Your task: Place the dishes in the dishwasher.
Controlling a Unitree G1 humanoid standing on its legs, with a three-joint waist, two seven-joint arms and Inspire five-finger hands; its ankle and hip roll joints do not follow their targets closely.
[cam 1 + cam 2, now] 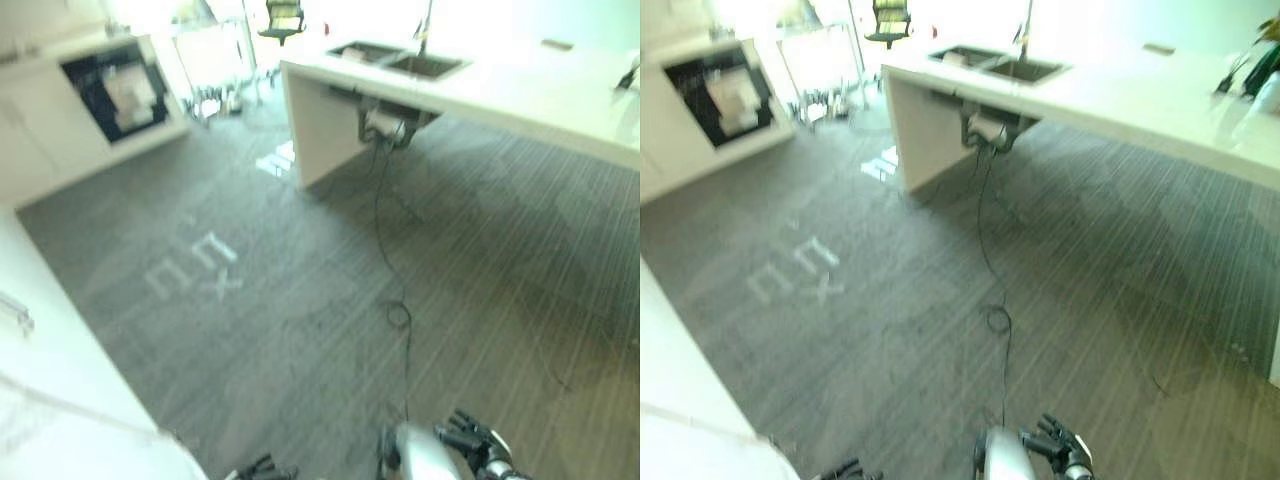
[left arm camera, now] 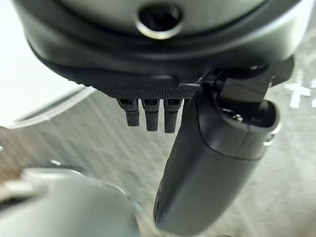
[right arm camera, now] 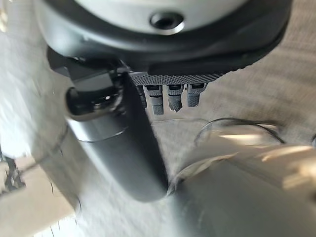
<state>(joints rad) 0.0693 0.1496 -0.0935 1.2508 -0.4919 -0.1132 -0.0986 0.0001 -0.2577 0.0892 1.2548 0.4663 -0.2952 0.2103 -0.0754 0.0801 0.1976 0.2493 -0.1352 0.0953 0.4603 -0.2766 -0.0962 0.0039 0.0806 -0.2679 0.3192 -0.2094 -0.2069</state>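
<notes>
Grey striped carpet fills the near ground, and both robot hands hang low over it with nothing held: left robot hand (image 2: 197, 163) and right robot hand (image 3: 123, 148) each have fingers relaxed and straight, likely just carried at the sides while walking. Farther off, the white table (image 1: 520, 90) carries a sink (image 1: 400, 60); no dishes can be made out, and the dark-fronted unit (image 1: 115, 90) at far left may be the dishwasher, can't confirm.

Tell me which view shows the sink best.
Left eye view: the sink, set in the white counter, shows both basins and the faucet. The right eye view has it too. The wrist views face floor.
</notes>
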